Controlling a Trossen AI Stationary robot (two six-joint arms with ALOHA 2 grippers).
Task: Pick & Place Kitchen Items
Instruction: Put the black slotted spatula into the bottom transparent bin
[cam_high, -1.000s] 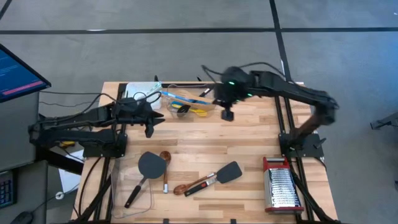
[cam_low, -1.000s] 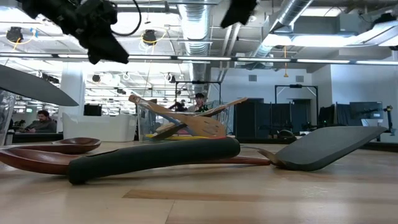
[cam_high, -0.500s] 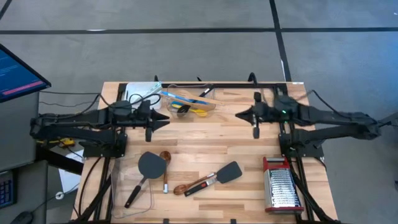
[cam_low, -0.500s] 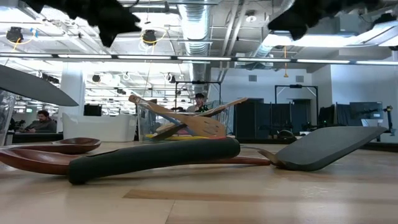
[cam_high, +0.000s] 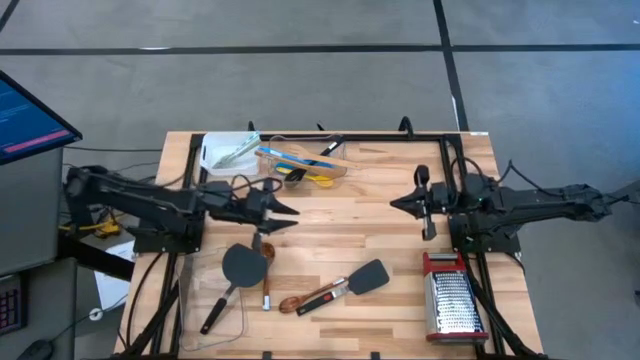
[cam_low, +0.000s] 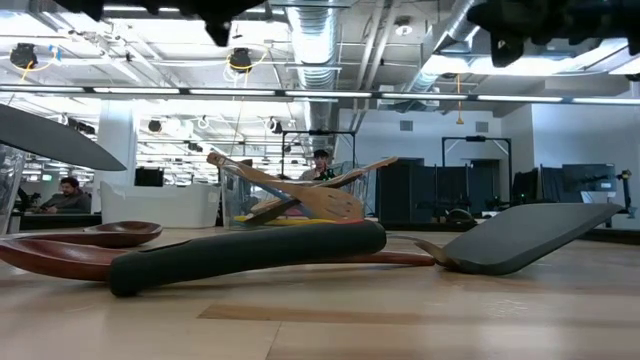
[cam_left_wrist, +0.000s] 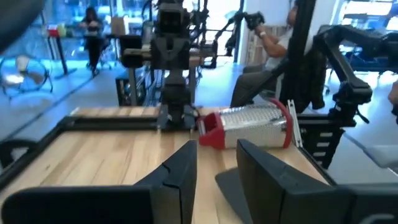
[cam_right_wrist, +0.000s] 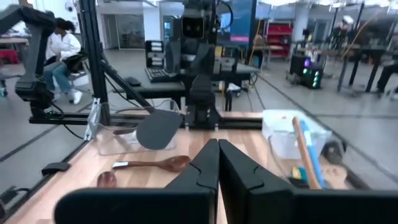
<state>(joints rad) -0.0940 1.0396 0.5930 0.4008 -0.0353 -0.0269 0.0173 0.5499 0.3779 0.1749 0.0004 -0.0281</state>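
Observation:
Several kitchen items lie on the near half of the wooden table: a dark grey spatula (cam_high: 240, 266), a wooden spoon (cam_high: 266, 275), a second grey spatula (cam_high: 368, 276) with a red and black handle, and a small wooden spoon (cam_high: 290, 304). More utensils stick out of a clear tub (cam_high: 300, 162) at the far edge. My left gripper (cam_high: 292, 212) hovers level over the table's middle left, open and with nothing between its fingers (cam_left_wrist: 216, 155). My right gripper (cam_high: 394, 204) hovers level at the middle right, shut and holding nothing (cam_right_wrist: 218, 146).
A steel box grater (cam_high: 452, 300) with red trim lies at the near right corner. A white tray (cam_high: 226, 152) stands next to the tub at the far left. Bare wood lies between the two grippers. People sit in the room beyond the table.
My left gripper has reached toward the table's right and near side and risen. My right gripper has drawn back from above the tub toward the table's right edge, come down and levelled out. The utensils have stayed where they were.

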